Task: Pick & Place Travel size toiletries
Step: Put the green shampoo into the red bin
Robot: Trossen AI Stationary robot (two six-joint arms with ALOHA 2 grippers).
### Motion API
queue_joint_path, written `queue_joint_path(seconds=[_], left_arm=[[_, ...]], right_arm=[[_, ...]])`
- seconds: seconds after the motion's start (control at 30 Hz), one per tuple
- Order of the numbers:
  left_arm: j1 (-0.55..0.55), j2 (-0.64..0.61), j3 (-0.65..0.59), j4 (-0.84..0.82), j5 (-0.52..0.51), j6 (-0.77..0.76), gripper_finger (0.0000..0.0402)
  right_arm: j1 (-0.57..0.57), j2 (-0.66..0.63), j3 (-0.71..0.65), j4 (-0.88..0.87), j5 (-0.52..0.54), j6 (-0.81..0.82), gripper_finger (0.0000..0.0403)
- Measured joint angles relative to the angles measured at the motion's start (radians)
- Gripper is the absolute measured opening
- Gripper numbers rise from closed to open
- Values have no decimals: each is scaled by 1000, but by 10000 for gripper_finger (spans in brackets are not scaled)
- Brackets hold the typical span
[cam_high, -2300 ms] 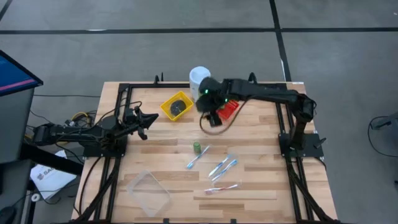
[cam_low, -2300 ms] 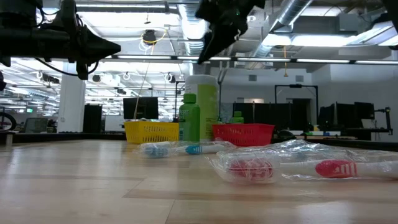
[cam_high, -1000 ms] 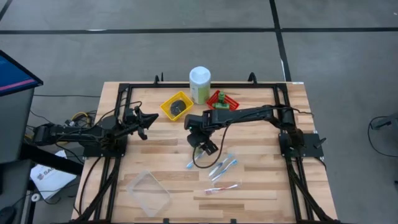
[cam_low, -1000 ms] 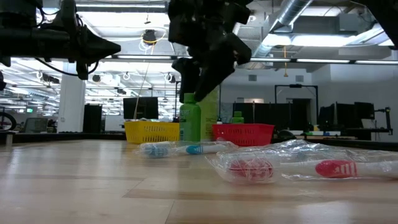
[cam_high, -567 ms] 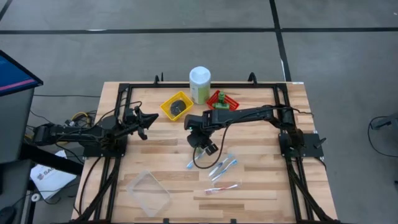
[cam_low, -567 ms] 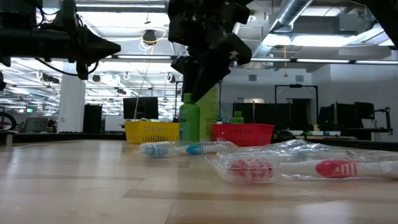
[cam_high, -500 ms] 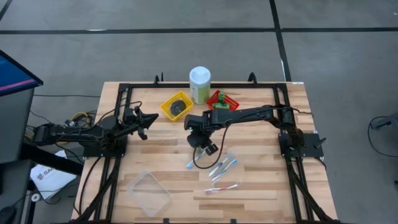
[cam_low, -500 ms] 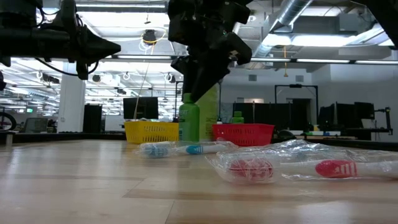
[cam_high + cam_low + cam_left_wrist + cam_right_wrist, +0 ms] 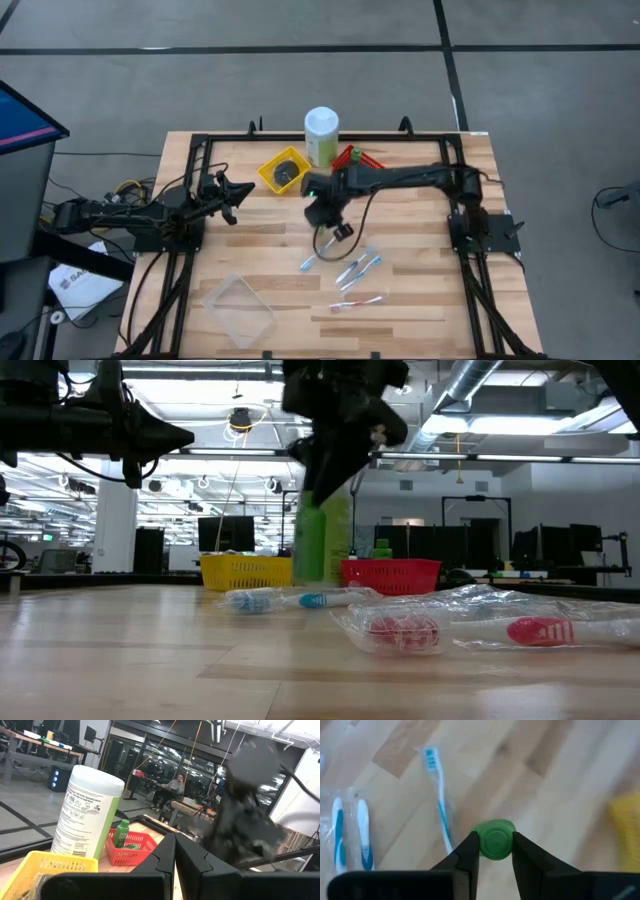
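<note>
A light wooden desk stands on a grey floor, and the low view shows behind it a large hall with ceiling pipes and monitors. In the left wrist view a person sits far away in this hall.

The right end effector hangs above the middle of the desk. It pinches a small green plastic bottle between its two dark fingers, one on each side of the round cap. In the low view this bottle is lifted clear of the wood.

On the desk near it lies a thin blue and white toothbrush. Just beside that one, two more blue toothbrushes in a clear wrapper lie together, and a pink toothbrush in a clear wrapper lies closer to the front edge.

At the back of the desk a small yellow plastic basket holds dark round things. A small red plastic basket is partly hidden under the right arm; in the left wrist view it holds a small green bottle. Between the two baskets stands a tall pale-green canister with a white cap. A clear plastic tray lies at the front left corner.

The left end effector waits over the left side of the desk, its fingers pressed together.
</note>
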Motion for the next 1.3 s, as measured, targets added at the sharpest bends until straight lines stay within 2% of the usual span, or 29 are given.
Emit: queue_joint_path(seconds=[0.33,0.6,0.83,0.97,1.13,1.3], left_arm=[[0,0,0,0,0,0,7],[0,0,0,0,0,0,7],[0,0,0,0,0,0,7],[0,0,0,0,0,0,7],[0,0,0,0,0,0,7],[0,0,0,0,0,0,7]], right_arm=[[-263,-247,1,-133,4,51,80],[-489,-337,2,-242,25,328,81],[-491,-344,-21,-296,117,494,81],[-469,-398,-155,-213,137,570,82],[-445,-504,-375,22,182,667,82],[-430,-508,-464,58,218,733,82]])
